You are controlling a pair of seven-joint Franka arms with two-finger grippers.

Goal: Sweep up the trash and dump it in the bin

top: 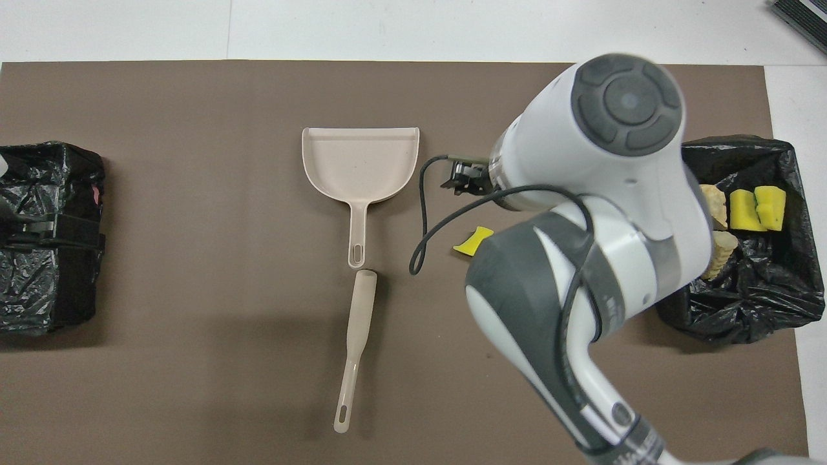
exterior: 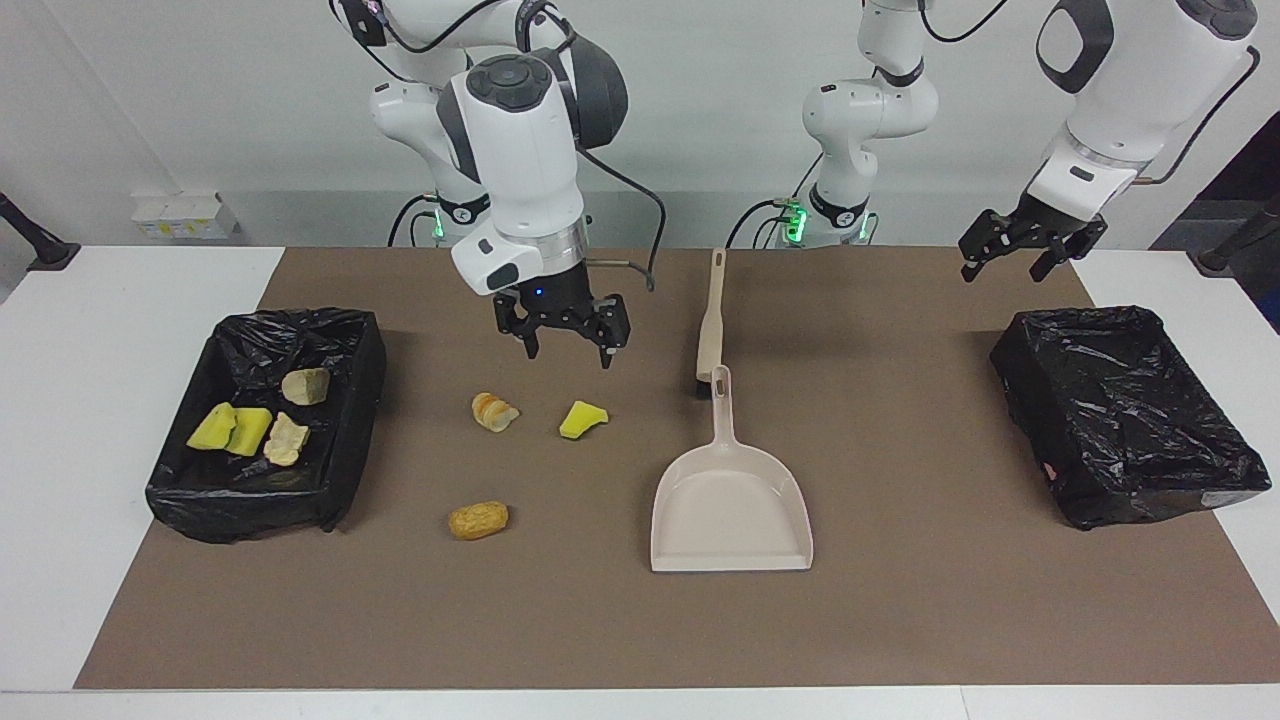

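Three trash scraps lie loose on the brown mat: a sliced bread lump (exterior: 494, 411), a yellow-green sponge chunk (exterior: 582, 419) (top: 471, 240) and a brown roll (exterior: 478, 519). Several more scraps (exterior: 245, 430) (top: 756, 208) rest in the black-lined bin (exterior: 350, 400) (top: 762, 310) at the right arm's end. My right gripper (exterior: 567, 352) hangs open and empty over the mat, above the bread lump and the sponge chunk. My left gripper (exterior: 1008, 268) waits open in the air by the other bin (exterior: 1125, 410).
The beige dustpan (exterior: 730, 500) (top: 360, 165) lies flat mid-mat, handle toward the robots. The brush (exterior: 711, 315) (top: 357, 336) lies in line with it, nearer the robots, its head almost touching the handle's end. In the overhead view my right arm hides two loose scraps.
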